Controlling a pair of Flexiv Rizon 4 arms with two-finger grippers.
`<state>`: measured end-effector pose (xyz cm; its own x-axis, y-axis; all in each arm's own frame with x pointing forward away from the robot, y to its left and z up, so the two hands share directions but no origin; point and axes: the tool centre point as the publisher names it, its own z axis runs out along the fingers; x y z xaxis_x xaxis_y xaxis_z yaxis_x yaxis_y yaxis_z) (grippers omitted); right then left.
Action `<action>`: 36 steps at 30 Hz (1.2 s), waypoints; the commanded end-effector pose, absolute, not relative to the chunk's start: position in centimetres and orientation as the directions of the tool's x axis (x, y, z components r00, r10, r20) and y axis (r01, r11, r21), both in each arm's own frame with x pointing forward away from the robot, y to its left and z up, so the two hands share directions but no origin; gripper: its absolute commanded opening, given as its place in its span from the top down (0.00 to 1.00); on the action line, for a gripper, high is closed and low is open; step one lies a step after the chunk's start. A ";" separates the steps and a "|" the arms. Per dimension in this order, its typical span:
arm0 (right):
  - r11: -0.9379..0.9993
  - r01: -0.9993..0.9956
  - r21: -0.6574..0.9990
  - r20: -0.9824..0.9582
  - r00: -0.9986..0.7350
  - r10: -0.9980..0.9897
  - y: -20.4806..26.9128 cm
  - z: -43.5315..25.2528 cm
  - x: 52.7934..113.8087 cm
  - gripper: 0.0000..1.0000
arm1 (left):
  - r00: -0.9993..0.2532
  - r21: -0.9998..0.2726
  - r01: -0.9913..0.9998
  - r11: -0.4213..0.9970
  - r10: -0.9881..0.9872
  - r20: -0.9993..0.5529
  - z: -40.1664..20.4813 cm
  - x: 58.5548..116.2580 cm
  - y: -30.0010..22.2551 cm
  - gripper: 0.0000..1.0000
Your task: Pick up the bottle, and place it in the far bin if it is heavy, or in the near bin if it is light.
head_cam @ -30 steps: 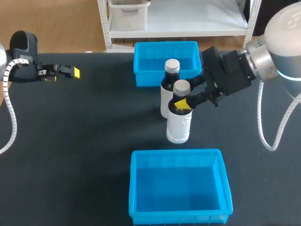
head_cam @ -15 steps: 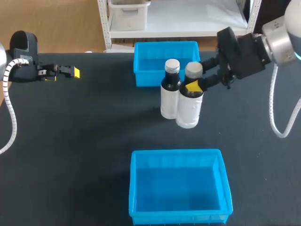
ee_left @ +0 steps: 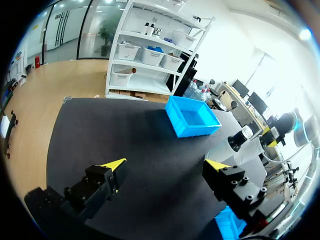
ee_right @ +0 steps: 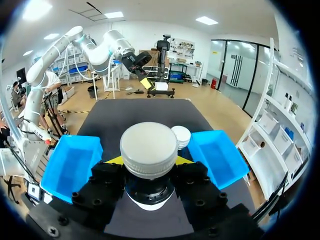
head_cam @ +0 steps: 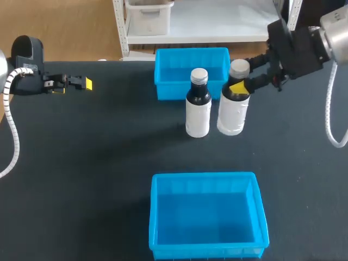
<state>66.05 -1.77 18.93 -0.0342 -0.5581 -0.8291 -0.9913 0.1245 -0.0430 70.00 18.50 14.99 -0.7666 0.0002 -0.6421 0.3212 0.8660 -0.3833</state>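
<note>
Since 1 s ago, R gripper [head_cam: 239,86] took held bottle [head_cam: 232,111] from table ctr toward 1 o'clock; now at 3 o'clock of second bottle [head_cam: 198,106], near far bin [head_cam: 168,70]. R jaws clenched on its neck. L gripper [head_cam: 81,83] released, at table's 10 o'clock.

On the black counter [head_cam: 98,163], the far blue plastic bin [head_cam: 168,91] sits behind the near blue plastic bin [head_cam: 206,251]. Between them stands a silver-capped dark plastic bottle [head_cam: 197,109]; just right of it, a second silver-capped bottle [head_cam: 232,111] hangs in the right gripper [head_cam: 238,85].

Right gripper [head_cam: 239,86] clasps bottle [head_cam: 232,115]; left gripper [head_cam: 72,87] fingers apart.
</note>
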 end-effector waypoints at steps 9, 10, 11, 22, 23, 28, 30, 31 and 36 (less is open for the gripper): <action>0.110 -0.994 -0.027 -0.823 -0.041 -0.567 -5.9 19.4 67.6 1.00 | -0.767 -0.383 0.321 0.866 0.000 -0.642 15.0 70.0 18.5 0.00; 0.110 -0.994 -0.025 -0.823 -0.042 -0.567 -6.2 19.4 67.7 1.00 | -0.767 -0.383 0.321 0.866 0.000 -0.642 15.0 70.0 18.5 0.00; 0.110 -0.994 -0.023 -0.823 -0.044 -0.566 -6.5 19.4 67.8 1.00 | -0.767 -0.383 0.321 0.866 0.000 -0.642 15.0 70.0 18.5 0.00; 0.124 -0.992 -0.026 -0.822 -0.049 -0.568 -8.6 18.9 68.5 1.00 | -0.767 -0.383 0.321 0.866 0.000 -0.642 15.0 70.0 18.5 0.00; 0.126 -0.992 -0.026 -0.822 -0.051 -0.567 -8.7 18.9 68.6 1.00 | -0.767 -0.383 0.321 0.866 0.000 -0.642 15.0 70.0 18.5 0.00; 0.135 -0.991 -0.022 -0.823 -0.059 -0.565 -9.2 18.7 68.8 1.00 | -0.767 -0.383 0.321 0.866 0.000 -0.642 15.0 70.0 18.5 0.00; 0.136 -0.991 -0.020 -0.825 -0.060 -0.562 -9.2 18.7 68.8 1.00 | -0.767 -0.383 0.321 0.866 0.000 -0.642 15.0 70.0 18.5 0.00; 0.136 -0.991 -0.020 -0.826 -0.060 -0.560 -9.2 18.7 68.8 1.00 | -0.767 -0.383 0.321 0.866 0.000 -0.642 15.0 70.0 18.5 0.00; 0.136 -0.990 -0.019 -0.829 -0.061 -0.556 -9.2 18.8 68.8 1.00 | -0.767 -0.383 0.321 0.866 0.000 -0.642 15.0 70.0 18.5 0.00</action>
<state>68.78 -9.13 18.54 -0.0620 -0.5590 -0.8268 -0.9902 0.1384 -0.0194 70.00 18.50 14.99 -0.7666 0.0002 -0.6421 0.3212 0.8660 -0.3833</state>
